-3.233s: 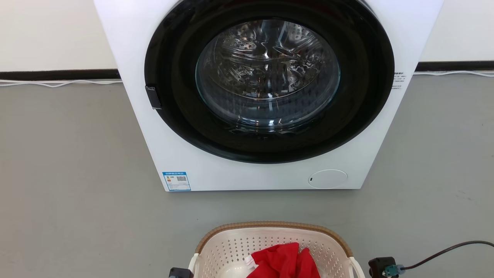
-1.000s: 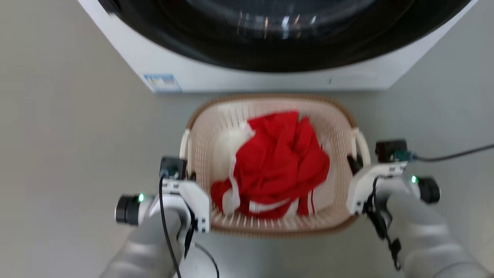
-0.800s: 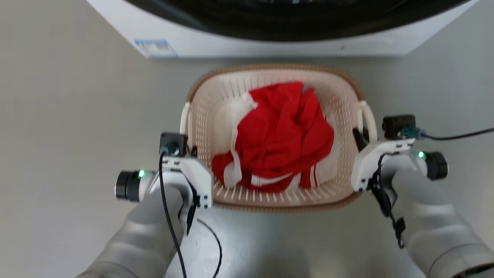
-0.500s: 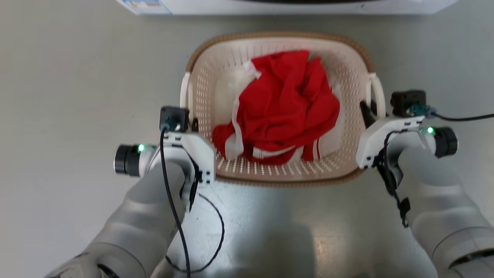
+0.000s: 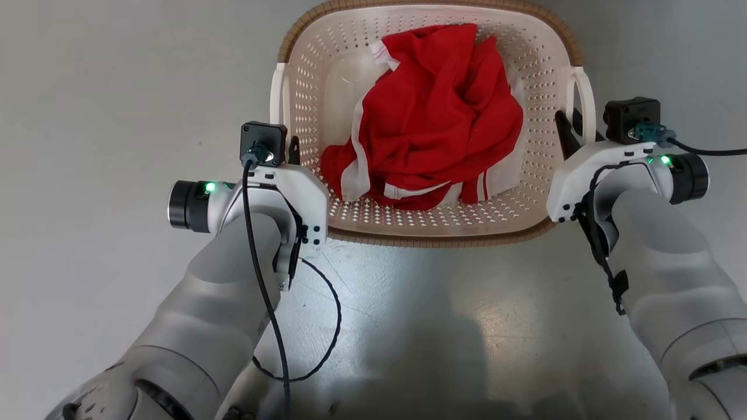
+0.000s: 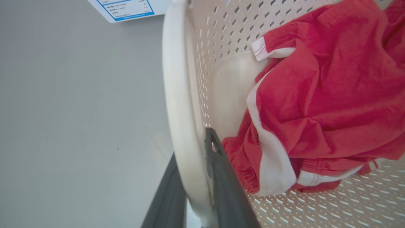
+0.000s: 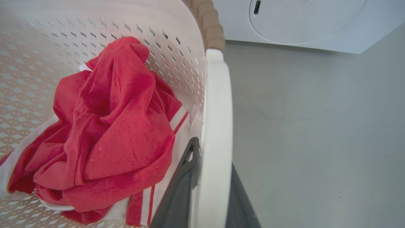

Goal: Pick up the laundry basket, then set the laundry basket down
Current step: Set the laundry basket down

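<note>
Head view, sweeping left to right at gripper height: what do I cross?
Grey floor → left gripper → red garment inside the laundry basket → right gripper → black cable.

Matt plastic laundry basket (image 5: pixel 432 220), red cloth (image 5: pixel 435 111)
</note>
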Robot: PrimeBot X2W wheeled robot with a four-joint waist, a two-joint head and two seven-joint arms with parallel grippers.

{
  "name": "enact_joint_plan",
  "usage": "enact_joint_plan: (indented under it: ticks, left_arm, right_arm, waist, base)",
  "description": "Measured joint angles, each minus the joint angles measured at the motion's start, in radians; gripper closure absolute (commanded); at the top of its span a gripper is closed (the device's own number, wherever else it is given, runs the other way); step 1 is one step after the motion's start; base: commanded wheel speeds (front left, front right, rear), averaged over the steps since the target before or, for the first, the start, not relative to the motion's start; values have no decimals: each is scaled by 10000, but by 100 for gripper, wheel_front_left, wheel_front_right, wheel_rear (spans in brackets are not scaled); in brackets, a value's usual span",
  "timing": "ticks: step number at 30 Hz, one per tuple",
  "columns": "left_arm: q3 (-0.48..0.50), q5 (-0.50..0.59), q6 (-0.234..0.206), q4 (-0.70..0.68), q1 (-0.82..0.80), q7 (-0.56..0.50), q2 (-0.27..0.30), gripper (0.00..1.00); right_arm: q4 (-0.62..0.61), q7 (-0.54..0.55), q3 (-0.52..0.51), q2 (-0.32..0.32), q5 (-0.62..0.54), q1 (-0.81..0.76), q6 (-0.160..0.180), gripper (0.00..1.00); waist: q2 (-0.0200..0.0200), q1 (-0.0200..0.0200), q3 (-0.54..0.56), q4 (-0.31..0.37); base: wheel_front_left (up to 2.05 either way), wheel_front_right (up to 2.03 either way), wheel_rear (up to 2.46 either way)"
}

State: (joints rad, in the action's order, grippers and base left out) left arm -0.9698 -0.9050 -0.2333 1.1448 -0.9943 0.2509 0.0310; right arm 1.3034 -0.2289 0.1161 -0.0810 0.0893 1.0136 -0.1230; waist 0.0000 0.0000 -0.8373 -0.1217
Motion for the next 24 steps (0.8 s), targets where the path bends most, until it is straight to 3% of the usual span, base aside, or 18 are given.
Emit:
enact_joint_plan:
  ticks: [23, 24]
  left_arm:
    - [894, 1076, 36, -98, -8, 0, -6, 100]
    - [907, 1076, 38, -92, -8, 0, -4, 100]
  right_arm:
    - [-4, -90, 123, -27, -61, 183, 0, 100]
    - [-6, -90, 136, -27, -61, 189, 0, 96]
  waist:
    - [0, 0, -515, 61]
    - [0, 1, -516, 61]
  base:
    - [0, 0, 0]
    - [0, 0, 0]
